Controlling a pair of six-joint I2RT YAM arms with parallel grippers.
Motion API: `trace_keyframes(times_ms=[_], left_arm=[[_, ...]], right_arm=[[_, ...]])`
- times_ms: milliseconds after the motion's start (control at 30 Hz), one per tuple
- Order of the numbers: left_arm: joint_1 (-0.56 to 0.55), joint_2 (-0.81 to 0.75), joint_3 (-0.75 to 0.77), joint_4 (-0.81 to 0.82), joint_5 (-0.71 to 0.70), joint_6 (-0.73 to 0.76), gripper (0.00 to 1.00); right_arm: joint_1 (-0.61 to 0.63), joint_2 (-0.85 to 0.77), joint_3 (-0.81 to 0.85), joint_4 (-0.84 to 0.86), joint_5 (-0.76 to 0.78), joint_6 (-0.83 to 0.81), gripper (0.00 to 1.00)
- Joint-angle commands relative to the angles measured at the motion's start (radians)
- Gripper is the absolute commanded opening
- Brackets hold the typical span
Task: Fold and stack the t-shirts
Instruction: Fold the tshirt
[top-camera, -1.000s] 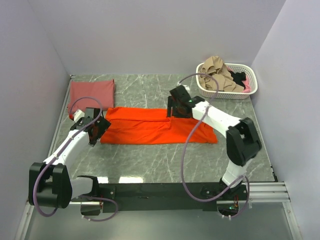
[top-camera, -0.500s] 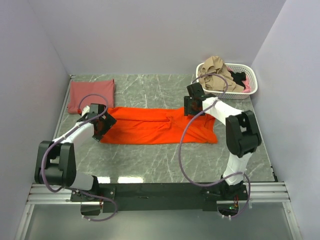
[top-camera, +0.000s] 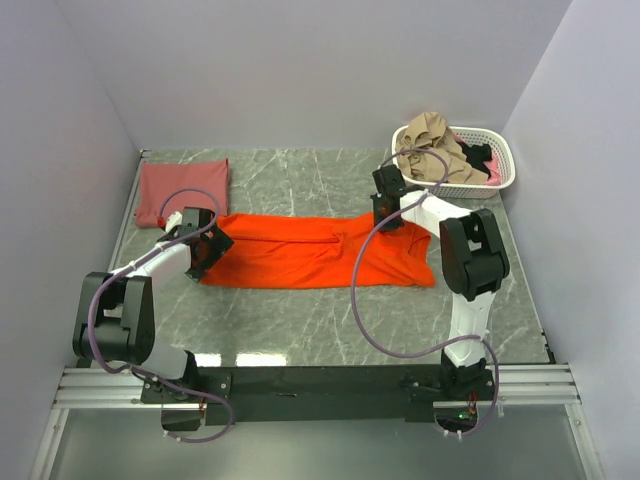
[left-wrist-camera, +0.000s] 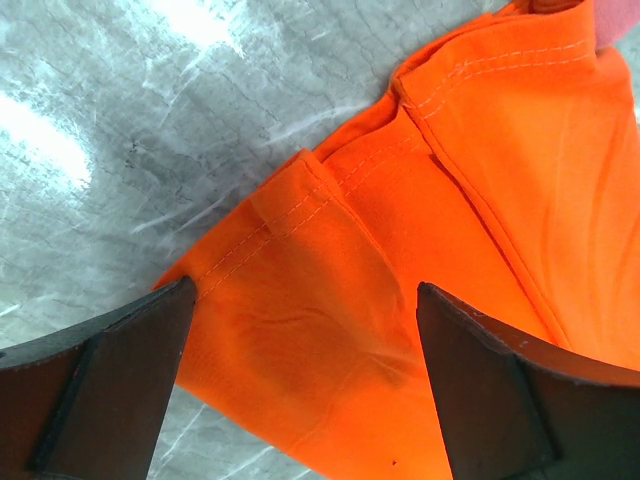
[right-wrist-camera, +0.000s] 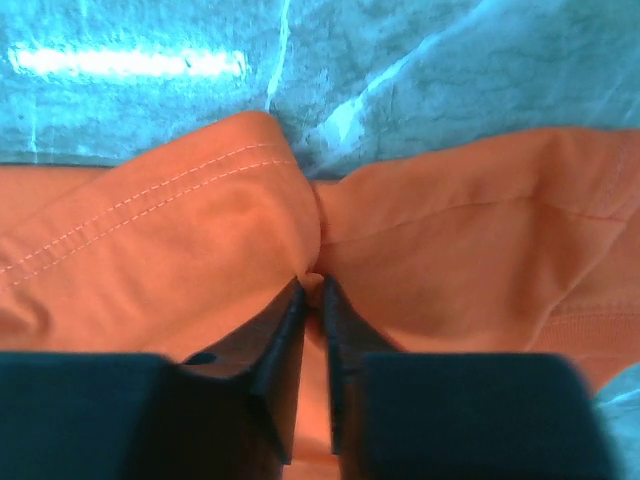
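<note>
Plain only from wrists: gripping orange-red t-shirt (right-wrist-camera: 200, 230) fold in right pincer (right-wrist-camera: 312, 292); straddling hem with released left pincer (left-wrist-camera: 302, 295).

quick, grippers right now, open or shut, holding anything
left gripper: open, fingers spread over a corner of the orange-red t-shirt, not gripping it
right gripper: shut, pinching a fold of the orange-red t-shirt
</note>
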Motion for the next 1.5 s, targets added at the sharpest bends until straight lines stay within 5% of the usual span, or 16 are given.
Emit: trace_keyframes(times_ms=[0, 67, 667, 700, 733, 800, 1000, 1100, 1200, 1300, 1467], left_arm=[[0.004, 0.014, -0.001, -0.013, -0.045, 0.012, 0.99], [0.004, 0.011, -0.001, -0.018, -0.054, 0.015, 0.99], [0.004, -0.006, -0.023, -0.042, -0.085, 0.015, 0.99], [0.005, -0.011, -0.023, -0.039, -0.083, 0.016, 0.99], [0.004, -0.012, -0.024, -0.037, -0.082, 0.016, 0.99], [0.004, -0.015, -0.024, -0.039, -0.082, 0.016, 0.99], [0.004, -0.02, -0.023, -0.037, -0.071, 0.016, 0.99], [0.004, -0.029, -0.027, -0.033, -0.065, 0.015, 0.99], [0.004, -0.028, -0.03, -0.028, -0.057, 0.013, 0.99], [0.005, -0.023, -0.035, -0.033, -0.057, 0.007, 0.99], [0.004, -0.043, -0.064, -0.053, -0.054, -0.021, 0.99]], right_arm=[[-0.015, -0.01, 0.03, 0.016, 0.009, -0.002, 0.13], [-0.022, -0.016, 0.029, 0.016, -0.002, -0.003, 0.0], [-0.037, -0.002, 0.118, -0.04, 0.153, -0.028, 0.0], [-0.035, 0.008, 0.119, -0.045, 0.162, -0.023, 0.04], [-0.035, 0.008, 0.119, -0.048, 0.159, -0.019, 0.25], [-0.037, -0.01, 0.106, -0.047, 0.149, -0.005, 0.48], [-0.037, -0.209, -0.034, -0.062, 0.136, 0.128, 0.59], [-0.037, -0.361, -0.198, -0.013, 0.002, 0.24, 0.8], [-0.037, -0.452, -0.344, 0.074, -0.179, 0.309, 0.89], [-0.037, -0.464, -0.428, 0.156, -0.29, 0.363, 0.91], [-0.041, -0.411, -0.457, 0.098, -0.171, 0.406, 0.91]])
